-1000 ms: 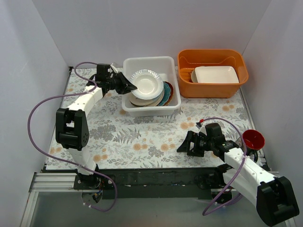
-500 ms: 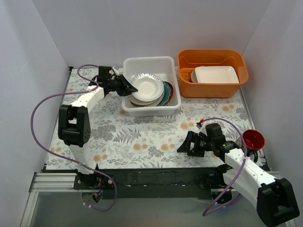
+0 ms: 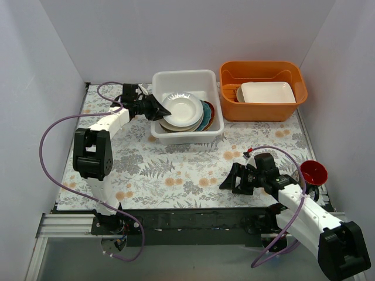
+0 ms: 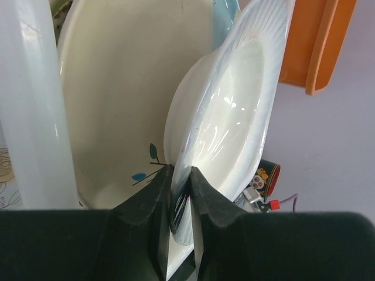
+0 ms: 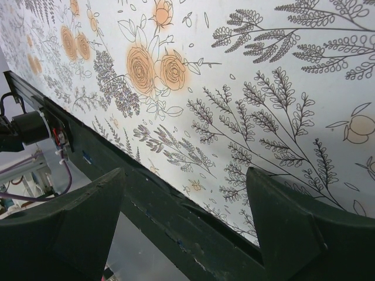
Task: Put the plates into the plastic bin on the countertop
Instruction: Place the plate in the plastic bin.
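I am pinching the rim of the white plate (image 3: 180, 108) in my closed left tool (image 3: 159, 109), the plate reaching rightward from it over the stacked plates (image 3: 203, 119) inside the plastic bin (image 3: 186, 76), while my right tool (image 3: 229, 178) is hanging wide open, empty, low over the worktop (image 3: 176, 158).

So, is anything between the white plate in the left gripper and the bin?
Nothing visible does. The left gripper holds the white plate by its rim, over the bin. Under it lie only the stacked plates.
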### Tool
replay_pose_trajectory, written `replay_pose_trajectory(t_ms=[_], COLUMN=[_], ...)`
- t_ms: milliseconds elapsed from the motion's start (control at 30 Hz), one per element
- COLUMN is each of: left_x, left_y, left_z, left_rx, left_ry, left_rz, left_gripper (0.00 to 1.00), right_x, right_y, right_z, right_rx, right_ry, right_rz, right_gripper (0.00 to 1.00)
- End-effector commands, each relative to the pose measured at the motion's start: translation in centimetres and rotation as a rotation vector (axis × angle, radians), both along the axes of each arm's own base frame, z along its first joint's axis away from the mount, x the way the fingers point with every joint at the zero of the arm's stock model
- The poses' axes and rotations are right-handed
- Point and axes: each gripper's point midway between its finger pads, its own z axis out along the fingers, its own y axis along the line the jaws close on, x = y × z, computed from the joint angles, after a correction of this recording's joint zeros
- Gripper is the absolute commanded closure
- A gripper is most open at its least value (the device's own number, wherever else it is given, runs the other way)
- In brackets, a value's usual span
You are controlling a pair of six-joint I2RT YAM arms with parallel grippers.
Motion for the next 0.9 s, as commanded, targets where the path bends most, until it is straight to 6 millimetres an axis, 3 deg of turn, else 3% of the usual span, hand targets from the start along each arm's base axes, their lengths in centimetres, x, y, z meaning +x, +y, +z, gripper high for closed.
replay_pose_trajectory(t_ms=[0, 433, 667, 867], left_x=[-0.6, -1.2, -2.9, -3.3], left_y=[0.3, 2.1, 4.4, 6.2], left_z=[0.7, 2.5, 3.1, 4.6], left_rx=[0.033, 0.182, 0.329, 0.409], left_ry=[-0.055, -0.080, 0.006, -0.061], left_rz=[-0.039, -0.028, -0.006, 0.066], left_gripper=[0.79, 0.02, 0.02, 0.02], right_x=[-0.2, 0.0, 0.3, 0.6], right_y=[-0.1, 0.0, 0.1, 0.2], right_z=[0.0, 0.4, 0.6, 1.0], right_rx=[-0.001, 0.000, 0.002, 0.002], right_ry=[-0.016, -0.021, -0.023, -0.030], right_rz=[0.005, 0.006, 0.012, 0.008], right_gripper=[0.09, 0.09, 0.09, 0.09])
